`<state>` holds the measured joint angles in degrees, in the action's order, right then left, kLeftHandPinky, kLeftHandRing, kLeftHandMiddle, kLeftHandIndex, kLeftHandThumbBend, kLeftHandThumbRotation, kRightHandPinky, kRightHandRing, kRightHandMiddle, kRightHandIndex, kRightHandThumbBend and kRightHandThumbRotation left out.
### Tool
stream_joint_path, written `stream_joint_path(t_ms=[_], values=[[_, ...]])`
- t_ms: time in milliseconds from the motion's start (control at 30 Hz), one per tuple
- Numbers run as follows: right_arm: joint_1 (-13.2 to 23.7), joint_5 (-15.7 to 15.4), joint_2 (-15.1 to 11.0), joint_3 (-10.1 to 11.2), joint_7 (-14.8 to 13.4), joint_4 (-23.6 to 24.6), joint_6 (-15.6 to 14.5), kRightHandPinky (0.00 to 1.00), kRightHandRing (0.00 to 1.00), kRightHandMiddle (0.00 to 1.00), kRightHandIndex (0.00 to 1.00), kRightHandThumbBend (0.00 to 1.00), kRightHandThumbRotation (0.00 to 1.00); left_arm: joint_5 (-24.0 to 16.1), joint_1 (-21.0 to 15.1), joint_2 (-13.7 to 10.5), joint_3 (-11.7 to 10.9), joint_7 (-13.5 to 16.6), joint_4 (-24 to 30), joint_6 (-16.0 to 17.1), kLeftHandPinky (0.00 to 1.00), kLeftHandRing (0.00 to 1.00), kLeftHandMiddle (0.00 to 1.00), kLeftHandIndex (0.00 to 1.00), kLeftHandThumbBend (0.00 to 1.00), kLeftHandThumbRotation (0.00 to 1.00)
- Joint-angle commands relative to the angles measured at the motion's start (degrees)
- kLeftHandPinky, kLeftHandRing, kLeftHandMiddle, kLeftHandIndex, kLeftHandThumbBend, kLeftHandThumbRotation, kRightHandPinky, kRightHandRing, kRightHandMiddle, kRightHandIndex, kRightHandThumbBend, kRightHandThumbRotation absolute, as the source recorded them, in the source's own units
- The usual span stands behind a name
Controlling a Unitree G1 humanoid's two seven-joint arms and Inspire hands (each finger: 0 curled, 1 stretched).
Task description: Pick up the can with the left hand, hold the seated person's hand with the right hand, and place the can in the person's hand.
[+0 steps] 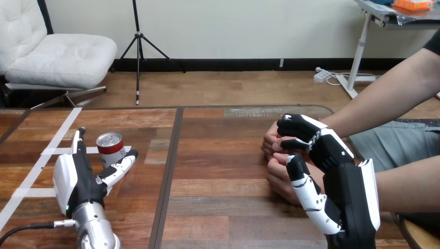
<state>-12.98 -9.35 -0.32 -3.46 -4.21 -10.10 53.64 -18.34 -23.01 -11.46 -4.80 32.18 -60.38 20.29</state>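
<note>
left hand [78, 179] is lying low on the table [223, 207], fingers [78, 139] straight and spread away from the thumb [120, 165], not closing on anything. can [110, 148] is standing upright in the gap between those fingers and the thumb, just ahead of the palm. the thumb is sitting right by its base, and I can't tell if it's actually touching. right hand [337, 155] is held in the air, not gripping anything: its fingers are curling in front of the person's upper hand [270, 141], and its thumb is crossing in front of the person's lower hand [279, 179]. both of the person's hands are sitting together on the table, below and beyond it. can is sitting well apart from the right hand, out toward the left hand's side.
</note>
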Motion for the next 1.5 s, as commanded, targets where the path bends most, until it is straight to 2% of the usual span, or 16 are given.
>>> stream_joint_path(t_ms=[0, 633, 933, 1100, 1467], values=[[2.3, -0.3, 0.3, 0.5, -0.5, 0.7, 0.6, 0.64, 0.72, 0.74, 0.74, 0.47, 0.60, -0.1, -5.2, -2.0, 1.0, 0.9, -0.9, 2.3, 0.78, 0.87, 0.91, 0.90, 0.77, 0.27], [1.8, -0.3, 0.2, 0.3, -0.5, 1.1, 0.0, 0.65, 0.73, 0.75, 0.74, 0.47, 0.61, 1.1, -6.1, -1.1, 0.9, 1.9, -2.2, 6.9, 0.73, 0.81, 0.84, 0.82, 0.78, 0.24], [1.8, 0.3, 0.2, -0.1, -0.1, 1.0, 0.0, 0.65, 0.74, 0.75, 0.74, 0.47, 0.60, 1.3, -6.7, -1.1, 1.2, 1.9, -2.5, 6.3, 0.74, 0.81, 0.84, 0.82, 0.78, 0.24], [1.8, -0.6, 0.4, 0.1, -0.6, 1.2, -0.1, 0.65, 0.74, 0.75, 0.74, 0.47, 0.60, 1.1, -7.1, -1.3, 1.4, 2.0, -2.9, 5.8, 0.73, 0.81, 0.84, 0.83, 0.78, 0.24], [2.0, -0.2, 0.2, 0.0, -0.3, 0.9, 0.0, 0.65, 0.74, 0.75, 0.74, 0.47, 0.61, 1.8, -7.8, -1.4, 1.6, 0.7, -3.8, 4.7, 0.74, 0.81, 0.85, 0.83, 0.77, 0.25]])
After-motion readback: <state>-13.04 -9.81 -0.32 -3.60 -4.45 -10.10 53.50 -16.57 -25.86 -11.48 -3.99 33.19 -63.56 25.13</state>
